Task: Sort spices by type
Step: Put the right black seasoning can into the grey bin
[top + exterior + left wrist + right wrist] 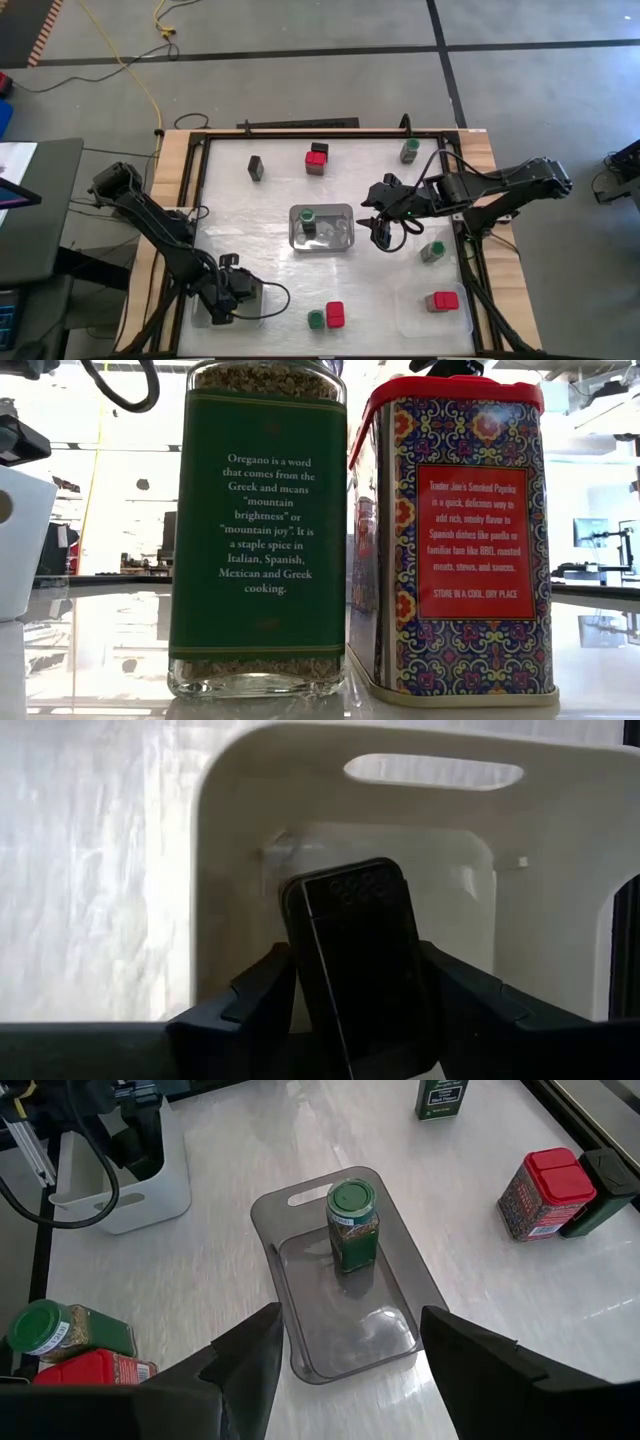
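My left gripper is at the near left corner, inside a white tray, shut on a dark rectangular spice container. My right gripper hangs open just right of the grey centre tray. In that tray one green-lidded jar stands upright on its base. Loose on the table are a dark container, a red one with a dark one, green jars, and a green-and-red pair. Another red one stands in a clear tray. My left gripper pinches the dark container's long body between its two fingers, one on each side. The fingers lie along it, and its far end sticks out past them toward the white tray's floor. Whether that end touches the floor I cannot tell.
The low view is filled by the oregano jar and the red paprika tin at the near edge. A raised frame rims the table. Bare tabletop lies between the centre tray and the near pair.
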Action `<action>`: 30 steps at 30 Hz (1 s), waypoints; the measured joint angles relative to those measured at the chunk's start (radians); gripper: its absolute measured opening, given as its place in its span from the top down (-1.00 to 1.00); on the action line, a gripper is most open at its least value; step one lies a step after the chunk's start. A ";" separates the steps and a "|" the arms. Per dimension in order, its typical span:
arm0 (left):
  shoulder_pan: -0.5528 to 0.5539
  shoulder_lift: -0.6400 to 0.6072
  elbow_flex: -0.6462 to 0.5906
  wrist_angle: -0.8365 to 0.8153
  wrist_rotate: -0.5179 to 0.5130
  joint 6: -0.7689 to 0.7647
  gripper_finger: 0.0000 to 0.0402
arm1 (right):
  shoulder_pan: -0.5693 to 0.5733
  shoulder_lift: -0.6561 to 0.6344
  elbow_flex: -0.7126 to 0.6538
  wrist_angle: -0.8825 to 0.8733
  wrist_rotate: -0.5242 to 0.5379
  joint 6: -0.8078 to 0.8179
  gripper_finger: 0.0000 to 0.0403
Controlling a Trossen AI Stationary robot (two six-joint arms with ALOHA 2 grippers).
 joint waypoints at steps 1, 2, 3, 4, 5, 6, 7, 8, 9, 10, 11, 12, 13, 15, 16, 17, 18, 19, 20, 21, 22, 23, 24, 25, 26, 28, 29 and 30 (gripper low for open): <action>0.000 0.000 0.000 0.000 0.000 0.000 0.04 | 0.000 0.000 0.000 0.000 0.000 0.000 -0.32; 0.000 0.000 0.000 0.000 -0.001 0.003 0.04 | 0.000 0.000 0.000 0.000 0.000 0.000 -0.32; 0.000 0.000 0.001 0.000 -0.001 0.009 0.04 | 0.001 0.000 0.000 0.000 0.000 0.000 -0.32; 0.000 0.000 0.004 -0.005 -0.001 0.017 0.04 | 0.001 0.000 0.000 0.000 0.000 0.000 -0.32; 0.000 0.000 0.010 -0.009 -0.001 0.027 0.04 | 0.001 0.000 0.000 0.000 0.000 0.000 -0.32; 0.000 0.000 0.018 -0.010 -0.002 0.040 0.04 | 0.001 0.000 0.000 0.002 0.000 0.000 -0.32; 0.000 0.000 0.028 -0.015 -0.003 0.052 0.04 | 0.001 0.000 0.000 0.004 0.000 0.000 -0.32; 0.000 0.000 0.037 -0.024 -0.008 0.062 0.04 | 0.001 0.000 0.000 0.007 0.000 0.000 -0.32; 0.000 0.000 0.045 -0.035 -0.011 0.069 0.04 | 0.001 0.000 0.000 0.012 0.000 0.000 -0.32; 0.000 0.000 0.051 -0.043 -0.012 0.072 0.04 | 0.001 0.000 0.000 0.015 0.000 0.000 -0.32; 0.000 0.000 0.056 -0.053 -0.013 0.072 0.04 | 0.001 0.000 0.000 0.016 0.000 0.000 -0.32; 0.000 0.000 0.060 -0.060 -0.013 0.072 0.04 | 0.001 0.000 0.000 0.015 0.000 0.000 -0.32; 0.000 0.000 0.063 -0.069 -0.013 0.072 0.04 | 0.001 0.000 0.000 0.015 0.000 0.000 -0.32; 0.000 0.000 0.066 -0.085 -0.013 0.071 0.04 | 0.002 0.000 0.000 0.015 0.000 0.000 -0.32; 0.000 0.000 0.067 -0.091 -0.012 0.067 0.04 | 0.002 0.000 0.000 0.015 0.000 0.000 -0.32; 0.000 0.000 0.068 -0.094 -0.013 0.067 0.04 | 0.003 0.000 0.000 0.015 0.000 0.000 -0.32; 0.000 0.000 0.068 -0.092 -0.013 0.066 0.04 | 0.005 0.000 0.000 0.015 0.000 0.000 -0.32; 0.000 0.000 0.068 -0.093 -0.013 0.066 0.04 | 0.008 0.000 0.000 0.015 0.000 0.000 -0.32; 0.000 0.000 0.068 -0.094 -0.012 0.066 0.04 | 0.009 0.000 0.000 0.015 0.000 0.000 -0.32; 0.000 0.000 0.068 -0.097 -0.012 0.066 0.04 | 0.011 0.000 0.000 0.015 0.000 0.000 -0.32; 0.000 0.000 0.068 -0.102 -0.012 0.066 0.04 | 0.014 0.000 0.000 0.015 -0.001 0.000 -0.32; 0.000 0.000 0.068 -0.109 -0.012 0.065 0.04 | 0.016 0.000 0.000 0.015 -0.001 0.000 -0.32; 0.000 0.000 0.068 -0.115 -0.012 0.064 0.04 | 0.016 0.000 0.000 0.015 -0.001 0.000 -0.32; 0.000 0.000 0.068 -0.116 -0.012 0.062 0.04 | 0.016 0.000 0.000 0.015 -0.001 0.001 -0.32; 0.000 0.000 0.068 -0.116 -0.012 0.062 0.04 | 0.016 0.000 0.000 0.015 -0.001 0.005 -0.32; 0.000 0.000 0.068 -0.115 -0.012 0.059 0.04 | 0.016 0.000 0.000 0.015 -0.001 0.007 -0.32; 0.000 0.000 0.068 -0.116 -0.012 0.055 0.04 | 0.016 0.000 0.000 0.015 -0.001 0.007 -0.32; 0.000 0.000 0.068 -0.116 -0.012 0.051 0.04 | 0.016 0.000 0.000 0.015 -0.001 0.007 -0.32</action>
